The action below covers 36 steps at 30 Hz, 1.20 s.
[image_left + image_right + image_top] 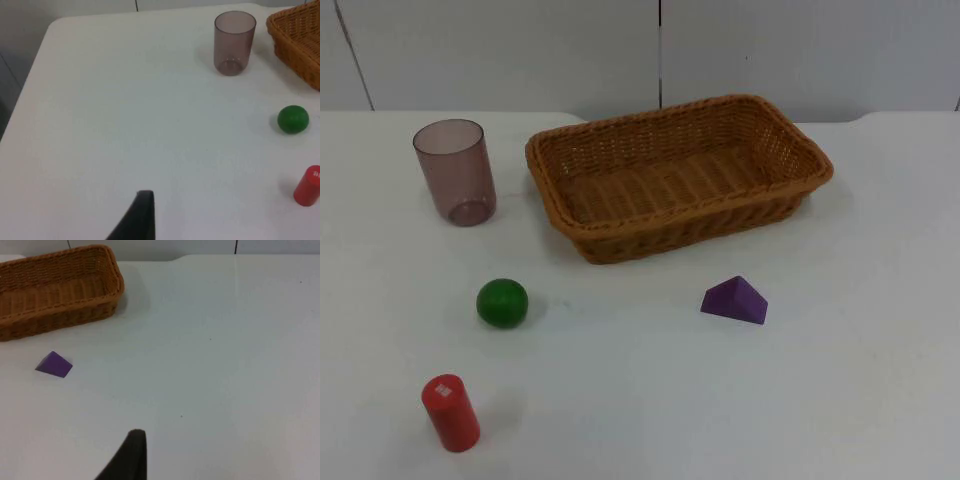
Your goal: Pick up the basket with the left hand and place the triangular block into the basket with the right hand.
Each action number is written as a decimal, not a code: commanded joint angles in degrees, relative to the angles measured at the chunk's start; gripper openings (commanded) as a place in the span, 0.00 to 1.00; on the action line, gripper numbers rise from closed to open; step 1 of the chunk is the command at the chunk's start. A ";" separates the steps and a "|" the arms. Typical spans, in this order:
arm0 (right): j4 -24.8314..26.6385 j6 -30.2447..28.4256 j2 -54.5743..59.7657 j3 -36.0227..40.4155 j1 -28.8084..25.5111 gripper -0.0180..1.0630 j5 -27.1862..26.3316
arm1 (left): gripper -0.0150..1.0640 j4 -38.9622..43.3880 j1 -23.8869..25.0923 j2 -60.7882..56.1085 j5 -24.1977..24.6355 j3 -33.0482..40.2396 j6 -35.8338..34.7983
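Note:
An empty brown woven basket (pixel 690 226) stands at the back middle of the white table; it also appears in the left wrist view (pixel 300 45) and the right wrist view (pixel 55 315). In front of the basket's right half, a short way off, a purple triangular block (pixel 735 300) lies flat on the table (pixel 54 365). My left gripper (pixel 141 215) hangs over the table's left side, far from the basket. Over the right side waits my right gripper (pixel 131 455), well away from the block. Neither one touches anything.
A translucent mauve cup (pixel 455 172) (pixel 234 42) stands left of the basket. In front of the cup sit a green ball (pixel 502 302) (pixel 293 119) and, nearer the front edge, an upright red cylinder (pixel 450 412) (pixel 307 186). The table's left edge (pixel 30 90) lies close to my left gripper.

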 commanded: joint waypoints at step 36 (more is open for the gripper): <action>-6.90 2.72 50.20 -37.73 0.00 0.99 -18.91 | 0.95 -1.81 0.20 58.38 -24.74 -32.94 -4.92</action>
